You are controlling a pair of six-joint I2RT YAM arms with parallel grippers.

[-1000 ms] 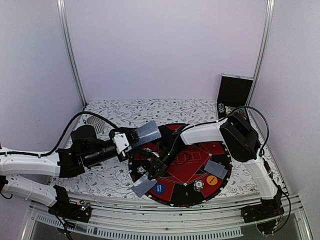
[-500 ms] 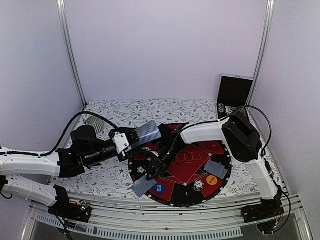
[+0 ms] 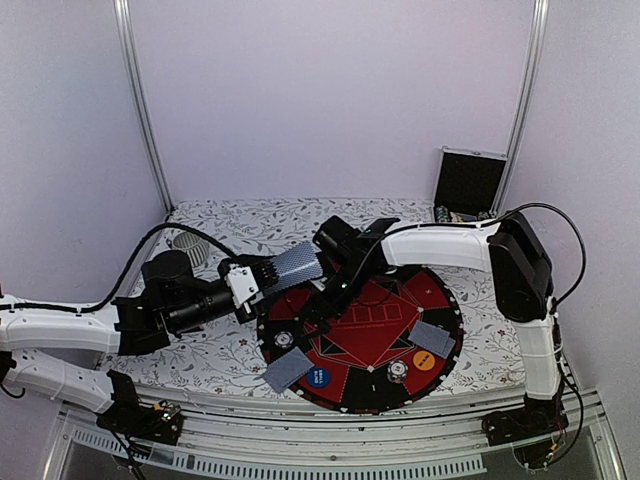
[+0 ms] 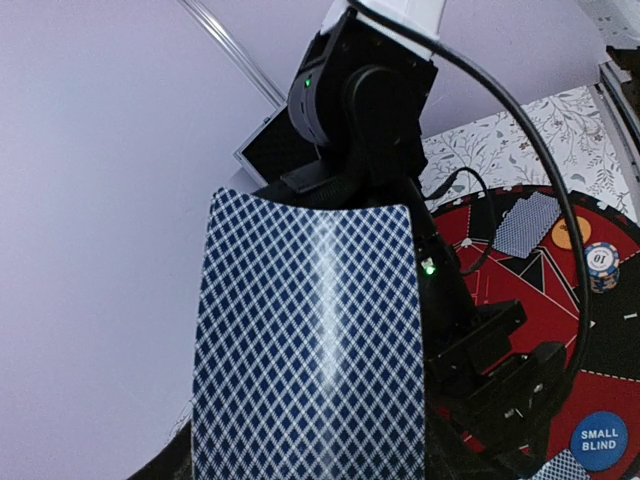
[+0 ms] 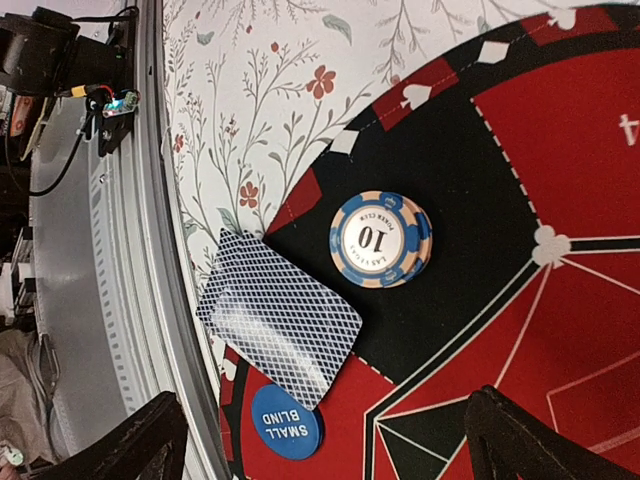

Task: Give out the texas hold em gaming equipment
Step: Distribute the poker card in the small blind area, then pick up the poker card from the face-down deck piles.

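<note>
My left gripper (image 3: 264,272) is part open around a stack of blue-backed playing cards (image 3: 297,264) (image 4: 310,340), held above the left rim of the round red-and-black mat (image 3: 380,335). The stack hides its fingers in the left wrist view. My right gripper (image 3: 312,308) (image 5: 335,448) hangs wide open over the mat, holding nothing. Below it lie a blue striped poker chip (image 5: 380,240) (image 3: 284,340), face-down cards (image 5: 280,330) (image 3: 288,370) and the blue marker disc (image 5: 285,436) (image 3: 319,378). More cards (image 3: 432,338), another chip (image 3: 398,371) and the orange marker disc (image 3: 425,361) lie near right.
A ribbed grey cup (image 3: 190,243) stands at the far left of the flowered cloth (image 3: 250,225). A black silver-edged case (image 3: 467,183) leans open at the back right corner. The right forearm (image 3: 440,245) spans the mat's far side. A metal rail (image 5: 120,300) runs along the table's near edge.
The right gripper has opened wide and lifted up and back from the mat's near-left part, leaving the chip and cards there. The left arm and its card stack have not moved.
</note>
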